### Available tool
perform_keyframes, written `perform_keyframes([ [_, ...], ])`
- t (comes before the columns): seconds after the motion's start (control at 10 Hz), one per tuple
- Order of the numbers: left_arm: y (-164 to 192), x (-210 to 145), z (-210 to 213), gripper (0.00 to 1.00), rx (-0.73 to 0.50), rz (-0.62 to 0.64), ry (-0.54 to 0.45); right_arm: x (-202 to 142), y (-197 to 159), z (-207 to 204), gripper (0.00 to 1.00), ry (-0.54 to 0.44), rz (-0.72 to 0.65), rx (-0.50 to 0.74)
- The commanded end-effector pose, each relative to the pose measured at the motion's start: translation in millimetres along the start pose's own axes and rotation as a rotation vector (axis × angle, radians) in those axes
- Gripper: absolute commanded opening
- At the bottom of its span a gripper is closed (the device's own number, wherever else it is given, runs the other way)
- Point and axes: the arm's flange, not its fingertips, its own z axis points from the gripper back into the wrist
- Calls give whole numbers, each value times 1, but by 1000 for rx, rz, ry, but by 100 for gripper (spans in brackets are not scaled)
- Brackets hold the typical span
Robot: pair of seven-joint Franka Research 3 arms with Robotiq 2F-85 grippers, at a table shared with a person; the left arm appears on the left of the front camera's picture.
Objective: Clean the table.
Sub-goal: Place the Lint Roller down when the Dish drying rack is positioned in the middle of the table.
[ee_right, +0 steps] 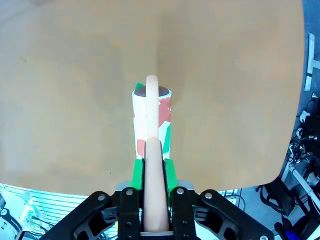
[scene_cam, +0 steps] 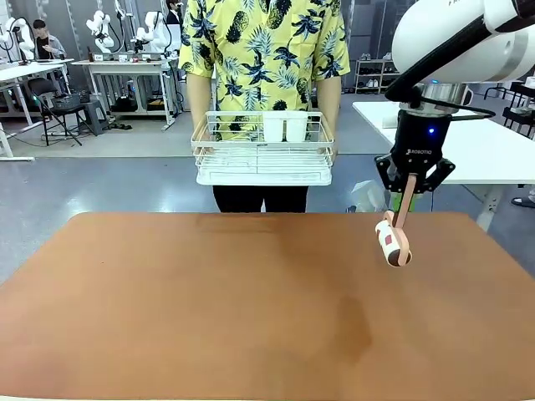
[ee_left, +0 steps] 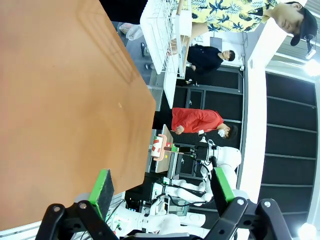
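Big reddish-brown table (scene_cam: 209, 317), matte top, rounded corners at far side. Faint darker smudge (scene_cam: 355, 326) right of middle, plus tiny speck (ee_left: 119, 104) near edge.

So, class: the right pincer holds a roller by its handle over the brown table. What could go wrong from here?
1. The right pincer clamps only the thin handle, with the roller hanging below; pressing on the table might twist it loose.
2. The roller is near the table's far edge, close to the person holding a rack of cups; an outward stroke could run off the edge or towards them.
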Motion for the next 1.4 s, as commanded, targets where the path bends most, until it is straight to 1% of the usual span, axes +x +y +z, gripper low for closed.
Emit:
perform_keyframes([
  [0.0, 0, -2, 3, 100, -15, -11, 5, 1, 1, 3, 21, -9, 0, 4],
  [1.3, 0, -2, 3, 100, -15, -11, 5, 1, 1, 3, 21, -9, 0, 4],
])
